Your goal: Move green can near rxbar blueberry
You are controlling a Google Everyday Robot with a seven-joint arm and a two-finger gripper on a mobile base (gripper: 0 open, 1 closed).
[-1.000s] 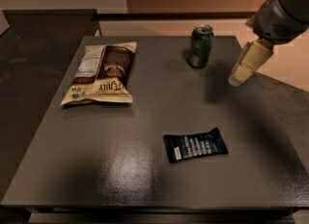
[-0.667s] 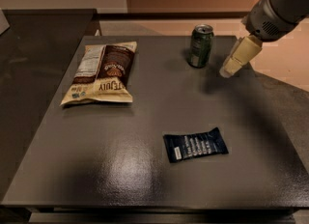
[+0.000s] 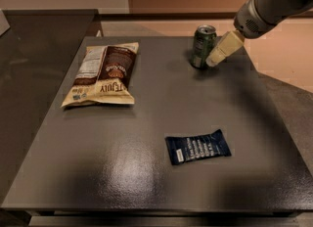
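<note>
The green can (image 3: 202,46) stands upright at the far side of the dark table (image 3: 146,182), right of its middle. My gripper (image 3: 218,54) reaches in from the upper right, and its cream-coloured tip is right beside the can's right side, well above the table. The rxbar blueberry (image 3: 197,147), a flat navy wrapper with white text, lies nearer the front of the table, well apart from the can and almost straight in front of it.
A tan-and-brown chip bag (image 3: 103,74) lies flat on the left part of the table. A second dark surface (image 3: 34,64) adjoins the table on the left. The table's right edge runs just beyond the gripper.
My gripper has moved left and slightly down, from clear of the can to right beside it. The can, the bar and the chip bag have not moved.
</note>
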